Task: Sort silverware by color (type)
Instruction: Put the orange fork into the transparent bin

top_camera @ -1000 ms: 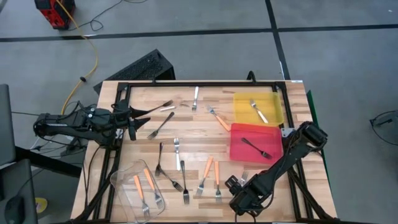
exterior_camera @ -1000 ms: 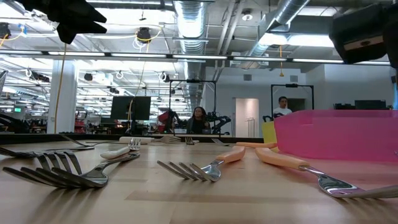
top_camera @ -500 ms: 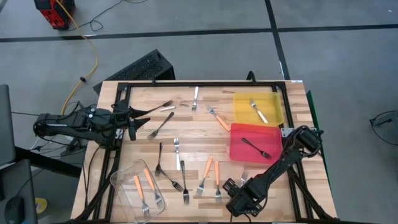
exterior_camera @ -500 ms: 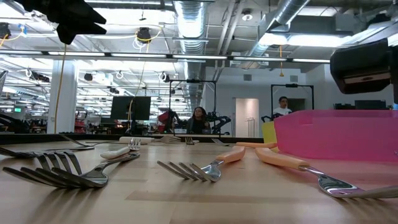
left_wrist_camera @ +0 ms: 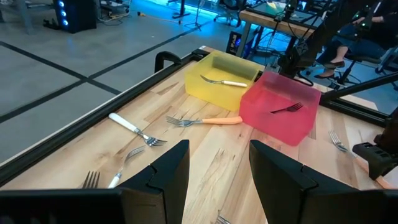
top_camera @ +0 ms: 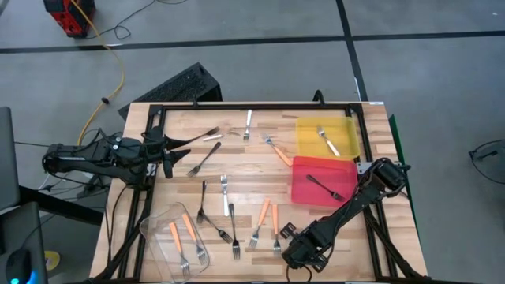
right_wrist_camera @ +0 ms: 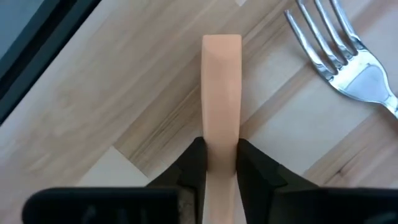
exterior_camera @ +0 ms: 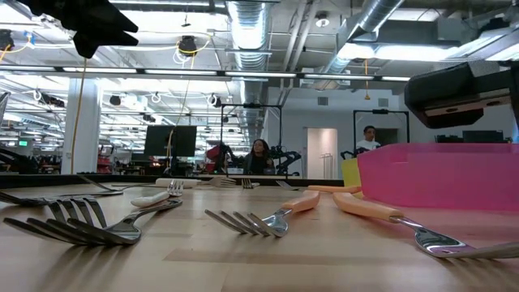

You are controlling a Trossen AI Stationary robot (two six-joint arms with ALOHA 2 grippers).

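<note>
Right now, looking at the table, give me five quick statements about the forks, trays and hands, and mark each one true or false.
1. The right hand has its fingers against both sides of an orange fork handle. True.
2. The red tray holds a white-handled fork. False: it holds a black fork.
3. The yellow tray holds a white-handled fork. True.
4. The left hand grips a fork. False: nothing is between its fingers.
5. The clear tub is empty. False: orange-handled forks lie in it.
</note>
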